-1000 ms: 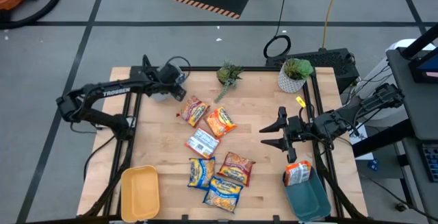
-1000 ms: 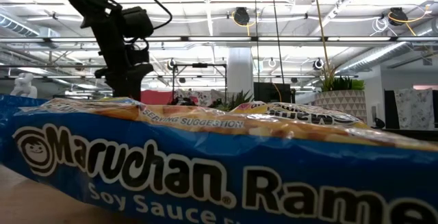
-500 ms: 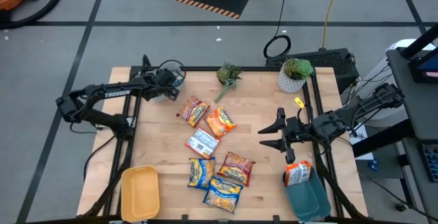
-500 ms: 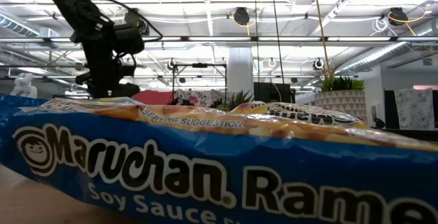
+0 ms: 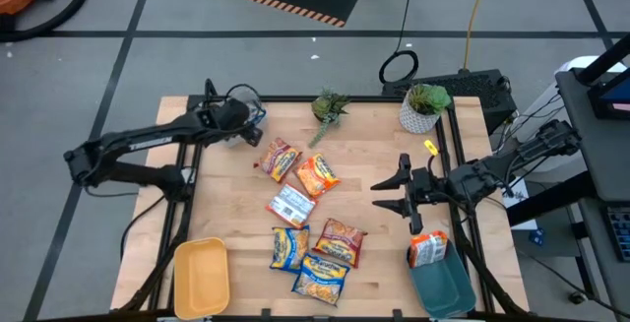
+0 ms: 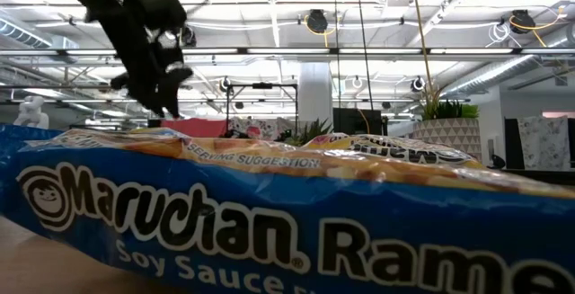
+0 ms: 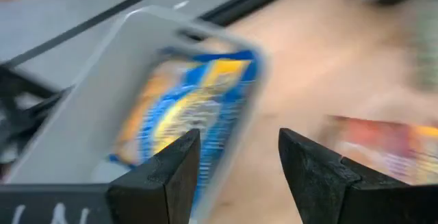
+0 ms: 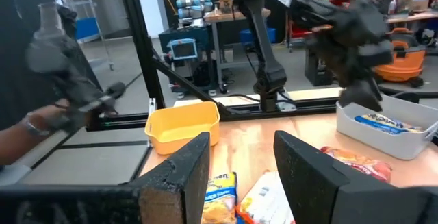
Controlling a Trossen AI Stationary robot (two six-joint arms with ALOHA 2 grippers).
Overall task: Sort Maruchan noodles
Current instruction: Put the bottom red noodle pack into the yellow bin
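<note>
Several Maruchan noodle packets lie flat mid-table: a red-and-yellow one (image 5: 280,159), an orange one (image 5: 317,174), a white one (image 5: 291,205), and blue-and-yellow ones (image 5: 289,247) (image 5: 321,275). One blue packet (image 6: 269,231) fills the low view's foreground. A grey bin (image 7: 102,80) at the far left holds a blue-and-yellow packet (image 7: 185,107). My left gripper (image 7: 239,142) hangs open above that bin, slanting down, nothing between its fingers. My right gripper (image 5: 389,196) waits open and level at the table's right, clear of everything.
A yellow bin (image 5: 202,275) stands at the near left corner. A teal bin (image 5: 441,281) at the near right holds an orange packet (image 5: 428,248). Two potted plants (image 5: 330,110) (image 5: 423,105) stand along the far edge. Bare wood lies between the packets and my right gripper.
My left gripper has risen and drawn back toward the table's left edge over the grey bin, tipping a little as it went. It has stayed open. The packets have not moved.
</note>
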